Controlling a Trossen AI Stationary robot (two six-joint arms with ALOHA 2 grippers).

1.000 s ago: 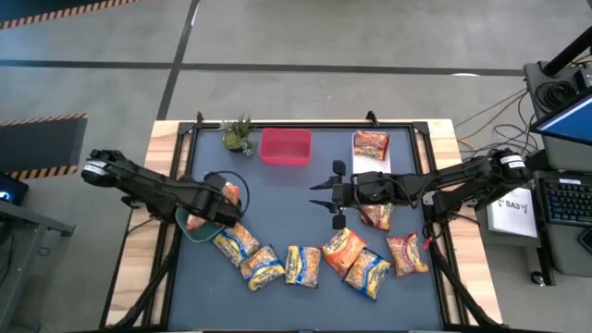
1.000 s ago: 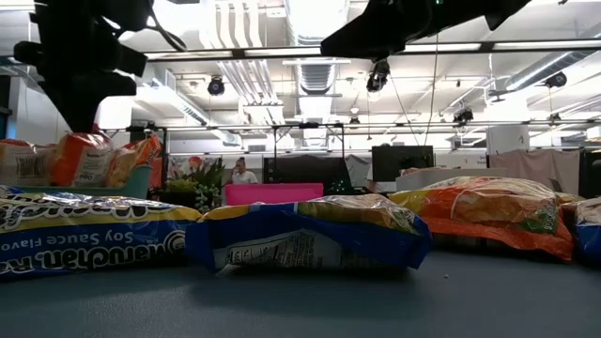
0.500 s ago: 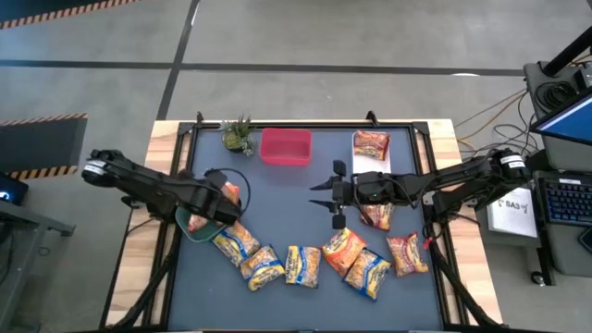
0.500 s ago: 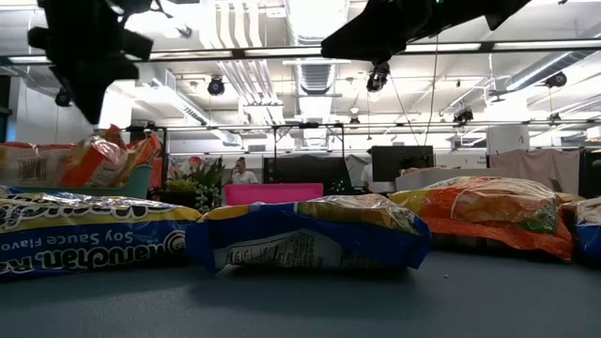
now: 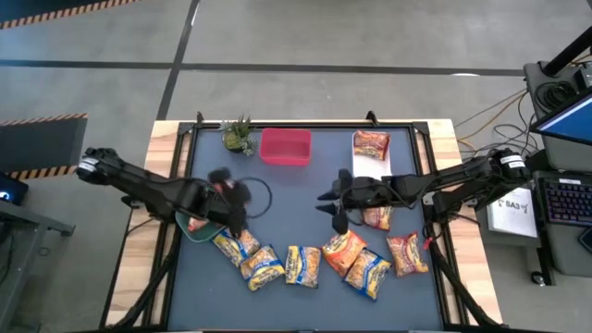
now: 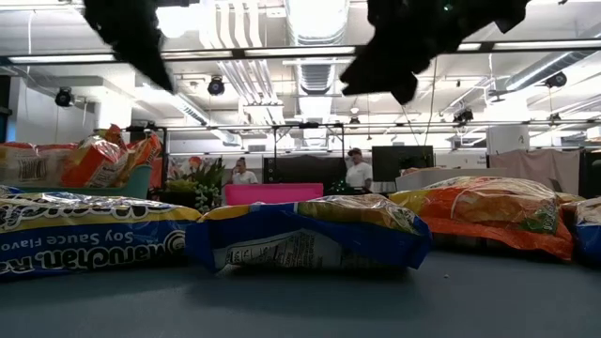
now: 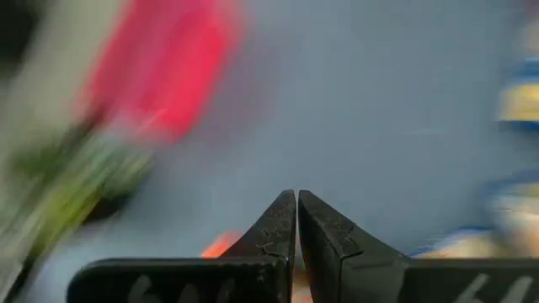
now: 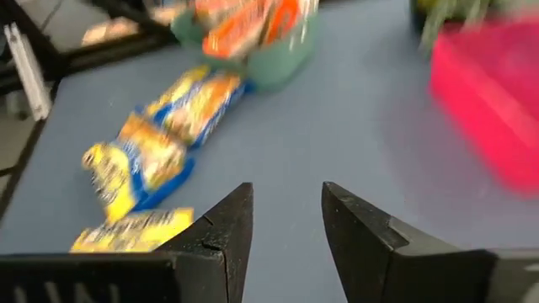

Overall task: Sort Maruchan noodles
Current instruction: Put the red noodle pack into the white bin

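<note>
from above i see the whole dark blue-grey table (image 5: 296, 194), flat and matte inside a pale wooden frame, with both arms reaching in over it. the left gripper (image 5: 237, 196) hangs over the table's left half beside a round green bowl (image 5: 196, 231) at the left edge; the wrist view shows its two dark wedge fingers (image 7: 274, 231) pressed together with nothing between them. the right gripper (image 5: 331, 209) sits near the table's middle, its fingers (image 8: 221, 227) spread apart and empty over bare surface.

a pink rectangular bin (image 5: 285, 147) stands at the far edge, a small green plant (image 5: 238, 135) beside it toward the far left corner.

the maruchan noodles (image 5: 302, 265) lie in a curved row along the near edge: crinkly, glossy flat packets, yellow-and-blue ones to the left, orange and red ones (image 5: 407, 253) to the right. one more orange packet (image 5: 371, 144) lies in a white bin near the far right corner.

only the low view shows the packets' puffed, wrinkled sides, a blue one (image 6: 300, 239) nearest, and orange packets (image 6: 94, 160) heaped in the bowl, plus people standing far back in the room (image 6: 357, 174).
</note>
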